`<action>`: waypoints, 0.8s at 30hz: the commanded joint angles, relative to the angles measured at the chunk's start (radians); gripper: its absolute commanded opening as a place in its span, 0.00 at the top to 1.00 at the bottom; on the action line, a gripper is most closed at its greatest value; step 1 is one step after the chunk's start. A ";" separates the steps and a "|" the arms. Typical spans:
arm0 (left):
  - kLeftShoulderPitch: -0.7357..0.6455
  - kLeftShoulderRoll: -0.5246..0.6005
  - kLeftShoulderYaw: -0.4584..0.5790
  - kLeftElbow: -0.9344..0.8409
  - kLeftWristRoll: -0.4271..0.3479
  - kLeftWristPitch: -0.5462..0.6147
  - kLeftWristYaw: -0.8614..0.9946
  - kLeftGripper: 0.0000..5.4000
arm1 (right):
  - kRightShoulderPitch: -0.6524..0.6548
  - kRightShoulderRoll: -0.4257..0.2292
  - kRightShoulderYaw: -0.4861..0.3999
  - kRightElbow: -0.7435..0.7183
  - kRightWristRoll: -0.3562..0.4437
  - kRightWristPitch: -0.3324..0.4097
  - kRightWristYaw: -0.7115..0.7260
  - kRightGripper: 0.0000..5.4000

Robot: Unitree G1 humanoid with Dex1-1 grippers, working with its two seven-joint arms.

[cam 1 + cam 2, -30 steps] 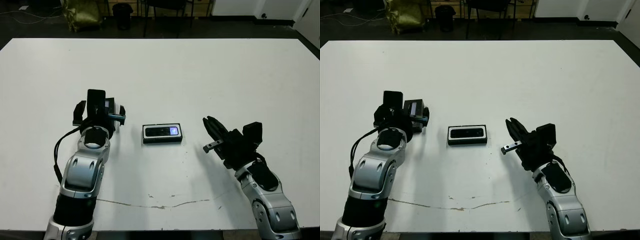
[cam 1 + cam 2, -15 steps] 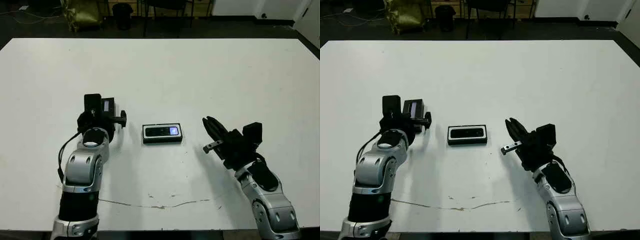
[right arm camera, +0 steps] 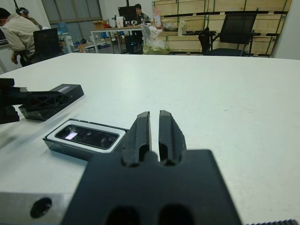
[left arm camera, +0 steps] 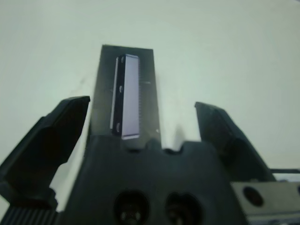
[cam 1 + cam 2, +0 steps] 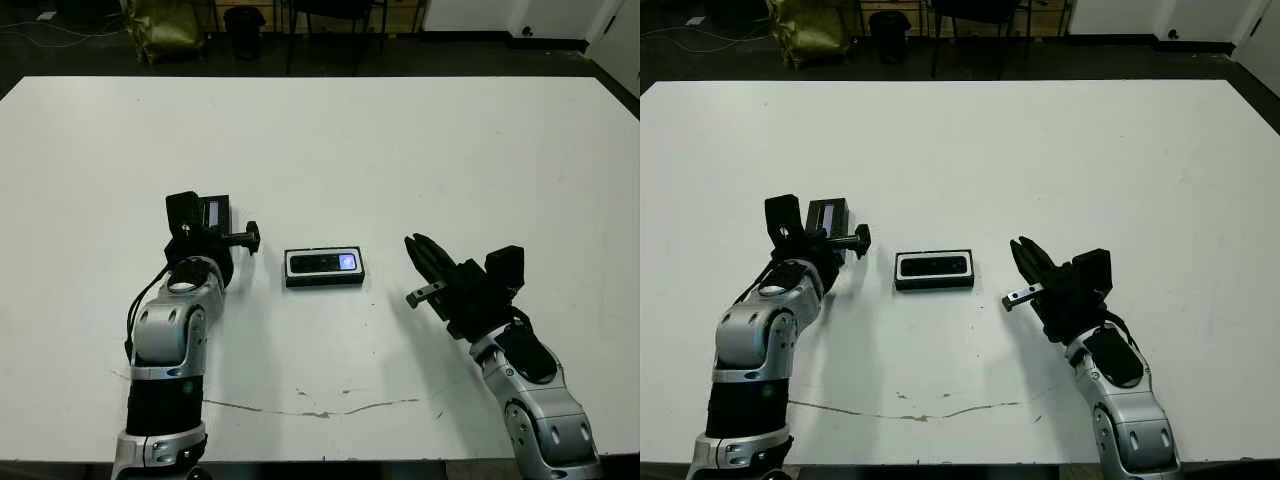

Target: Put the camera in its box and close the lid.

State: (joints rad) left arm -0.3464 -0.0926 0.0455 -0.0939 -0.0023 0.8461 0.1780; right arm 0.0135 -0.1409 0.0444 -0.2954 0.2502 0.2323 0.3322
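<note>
Head stereo overhead; wrist close-ups.

Nearly closed right pincer (image 3: 153, 131) near the camera (image 3: 86, 136) in its box (image 3: 118, 140).

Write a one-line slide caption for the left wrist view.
Open left gripper poised over the striped lid on the white table.

A white table (image 5: 400, 140) fills most of the scene, with a thin dark crack-like line (image 5: 320, 408) along its near part. Beyond its far edge the floor is dark, with a yellowish bag (image 5: 165, 25) at far left and black chair legs (image 5: 335, 25) nearby. The right wrist view shows wooden pallets (image 3: 206, 21), a black office chair (image 3: 236, 33), a cluttered desk (image 3: 115, 29) and seated people (image 3: 16, 33).
</note>
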 commanded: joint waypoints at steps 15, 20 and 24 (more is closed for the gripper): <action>-0.017 0.095 -0.102 0.050 0.127 0.096 -0.018 0.00 | 0.016 -0.007 -0.002 0.012 0.003 -0.001 0.002 1.00; -0.011 0.058 -0.057 0.063 0.104 0.087 -0.011 0.00 | 0.018 -0.007 -0.008 0.004 0.017 0.015 0.002 1.00; -0.008 0.023 -0.009 0.067 0.076 0.077 -0.010 0.00 | 0.019 -0.010 -0.006 0.004 0.016 0.013 0.000 1.00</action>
State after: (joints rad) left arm -0.3653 -0.0594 0.0196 -0.0491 0.0838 0.9177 0.1661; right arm 0.0169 -0.1420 0.0423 -0.2965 0.2690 0.2307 0.3335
